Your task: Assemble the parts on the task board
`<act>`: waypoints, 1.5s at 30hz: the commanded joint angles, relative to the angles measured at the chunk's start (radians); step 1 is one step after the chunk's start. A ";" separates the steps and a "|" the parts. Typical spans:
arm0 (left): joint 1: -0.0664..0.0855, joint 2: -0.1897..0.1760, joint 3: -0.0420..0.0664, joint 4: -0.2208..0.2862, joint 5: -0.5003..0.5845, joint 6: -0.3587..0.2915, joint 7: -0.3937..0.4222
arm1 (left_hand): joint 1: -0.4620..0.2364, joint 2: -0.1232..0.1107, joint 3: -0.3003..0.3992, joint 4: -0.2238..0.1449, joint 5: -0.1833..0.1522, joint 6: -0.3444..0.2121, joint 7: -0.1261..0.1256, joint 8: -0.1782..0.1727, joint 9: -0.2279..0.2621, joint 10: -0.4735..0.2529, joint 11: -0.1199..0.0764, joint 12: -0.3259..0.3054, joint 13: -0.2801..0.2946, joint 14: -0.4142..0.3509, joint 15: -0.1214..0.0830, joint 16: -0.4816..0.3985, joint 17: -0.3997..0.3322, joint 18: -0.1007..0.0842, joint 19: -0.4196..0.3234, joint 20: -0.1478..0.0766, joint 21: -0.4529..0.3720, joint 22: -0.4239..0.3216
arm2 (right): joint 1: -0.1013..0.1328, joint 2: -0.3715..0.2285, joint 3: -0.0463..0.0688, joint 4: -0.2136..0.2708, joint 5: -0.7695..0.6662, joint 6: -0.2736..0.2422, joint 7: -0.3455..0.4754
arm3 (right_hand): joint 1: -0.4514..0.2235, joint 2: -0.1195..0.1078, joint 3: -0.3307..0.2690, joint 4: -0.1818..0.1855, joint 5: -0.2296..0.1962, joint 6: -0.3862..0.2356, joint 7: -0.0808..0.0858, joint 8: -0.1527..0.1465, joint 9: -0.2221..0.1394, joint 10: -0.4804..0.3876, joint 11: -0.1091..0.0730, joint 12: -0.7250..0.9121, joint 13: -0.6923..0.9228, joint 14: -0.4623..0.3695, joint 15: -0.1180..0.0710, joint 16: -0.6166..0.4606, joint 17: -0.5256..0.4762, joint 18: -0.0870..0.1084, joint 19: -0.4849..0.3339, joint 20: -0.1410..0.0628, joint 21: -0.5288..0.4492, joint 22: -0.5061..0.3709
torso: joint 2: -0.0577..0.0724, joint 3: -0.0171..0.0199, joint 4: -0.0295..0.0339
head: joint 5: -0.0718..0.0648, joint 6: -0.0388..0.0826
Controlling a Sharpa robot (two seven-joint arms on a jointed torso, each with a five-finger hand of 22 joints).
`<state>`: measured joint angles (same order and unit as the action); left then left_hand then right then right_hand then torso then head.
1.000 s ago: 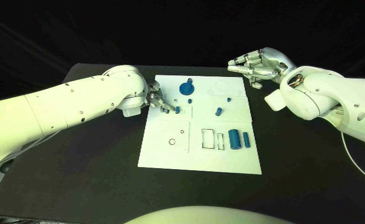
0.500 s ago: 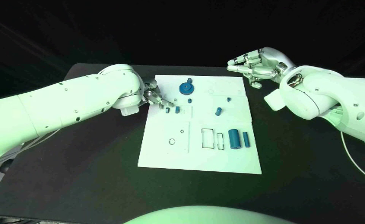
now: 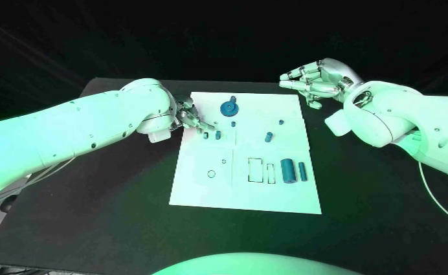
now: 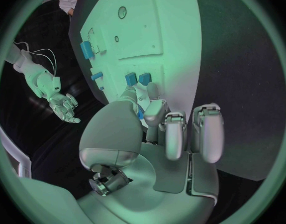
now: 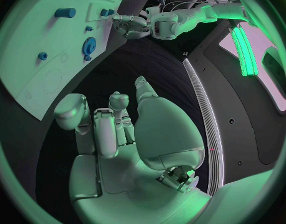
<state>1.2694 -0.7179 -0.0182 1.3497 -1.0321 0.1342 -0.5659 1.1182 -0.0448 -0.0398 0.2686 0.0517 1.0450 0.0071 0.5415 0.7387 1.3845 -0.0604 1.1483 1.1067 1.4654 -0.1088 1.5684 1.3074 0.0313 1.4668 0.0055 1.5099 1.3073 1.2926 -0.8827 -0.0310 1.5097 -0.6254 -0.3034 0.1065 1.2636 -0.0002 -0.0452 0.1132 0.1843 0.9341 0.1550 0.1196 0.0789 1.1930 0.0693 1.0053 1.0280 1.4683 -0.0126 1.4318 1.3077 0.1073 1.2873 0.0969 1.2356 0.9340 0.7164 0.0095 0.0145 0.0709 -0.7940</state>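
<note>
The white task board (image 3: pixel 245 184) lies in the middle of the black table. My left hand (image 3: pixel 190 118) hovers at the board's far left edge with its fingers curled and nothing in them, just short of two small blue pieces (image 3: pixel 212 135) (image 4: pixel 137 78) standing side by side. Beside them are a blue gear (image 3: pixel 228 108), a small blue peg (image 3: pixel 268 136) and two blue cylinders (image 3: pixel 294 171). My right hand (image 3: pixel 317 81) (image 5: pixel 118 129) hangs above the board's far right corner, fingers curled in, holding nothing.
The board (image 4: pixel 155 30) has rectangular slots (image 3: pixel 259 170) and a small round hole (image 3: pixel 211 173) near its front half. Bare black table (image 3: pixel 103 210) surrounds the board on both sides. My left forearm (image 3: pixel 84 126) crosses the table's left part.
My left hand has drawn back a little from the two small pieces toward the board's far left edge. The right hand has stayed where it was.
</note>
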 commanded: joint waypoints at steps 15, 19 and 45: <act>0.000 -0.003 0.000 0.016 -0.037 0.034 0.014 | 0.021 -0.001 -0.004 -0.006 -0.004 -0.020 0.007 -0.004 -0.002 -0.018 0.008 -0.018 -0.015 0.105 0.001 0.002 0.263 -0.007 0.060 -0.005 -0.012 0.180 | -0.001 0.003 0.000 -0.001 -0.002 0.018 0.005 | 0.002 0.010 -0.008 0.001 0.004 -0.008 0.001 0.004 -0.001 -0.005 0.000 -0.003 -0.001 0.051 0.004 -0.004 0.062 0.012 -0.006 -0.002 -0.003 -0.001 | 0.000 -0.0001 -0.0015 | 0.006 -0.001; -0.001 0.002 0.000 0.003 -0.039 0.039 0.012 | 0.022 0.000 -0.004 -0.006 -0.004 -0.020 0.007 -0.004 -0.002 -0.018 0.008 -0.018 -0.015 0.105 0.001 0.002 0.263 -0.008 0.060 -0.005 -0.011 0.180 | -0.001 0.003 0.000 -0.001 -0.002 0.018 0.005 | 0.002 0.010 -0.008 0.001 0.004 -0.008 0.001 0.004 -0.001 -0.005 0.000 -0.003 -0.001 0.051 0.004 -0.004 0.062 0.012 -0.006 -0.002 -0.003 -0.001 | 0.000 0.0000 -0.0017 | 0.005 -0.002; -0.001 0.018 -0.002 -0.006 -0.040 0.081 0.003 | 0.039 0.005 -0.002 -0.013 -0.004 -0.021 0.008 -0.004 -0.002 -0.019 0.009 -0.019 -0.016 0.105 0.003 0.002 0.263 -0.007 0.060 -0.003 -0.012 0.180 | -0.001 0.003 -0.001 0.000 -0.002 0.019 0.004 | 0.004 0.012 -0.010 0.001 0.005 -0.009 0.001 0.004 -0.001 -0.004 0.000 0.000 0.001 0.051 0.004 -0.004 0.063 0.012 -0.005 -0.001 -0.003 0.000 | 0.000 0.0000 0.0000 | 0.004 -0.008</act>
<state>1.2678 -0.7024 -0.0204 1.3435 -1.0690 0.1997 -0.5640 1.1486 -0.0383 -0.0419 0.2598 0.0517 1.0307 0.0141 0.5415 0.7382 1.3740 -0.0501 1.1348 1.0917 1.4654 -0.1087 1.5684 1.3081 0.0313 1.4668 0.0055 1.5024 1.3073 1.2925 -0.8807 -0.0316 1.5084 -0.6251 -0.2996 0.1058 1.2676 0.0038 -0.0494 0.1173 0.1841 0.9341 0.1550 0.1196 0.0791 1.1931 0.0694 1.0053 1.0281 1.4683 -0.0126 1.4318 1.3075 0.1073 1.2873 0.0969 1.2357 0.9341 0.7167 0.0090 0.0142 0.0747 -0.8022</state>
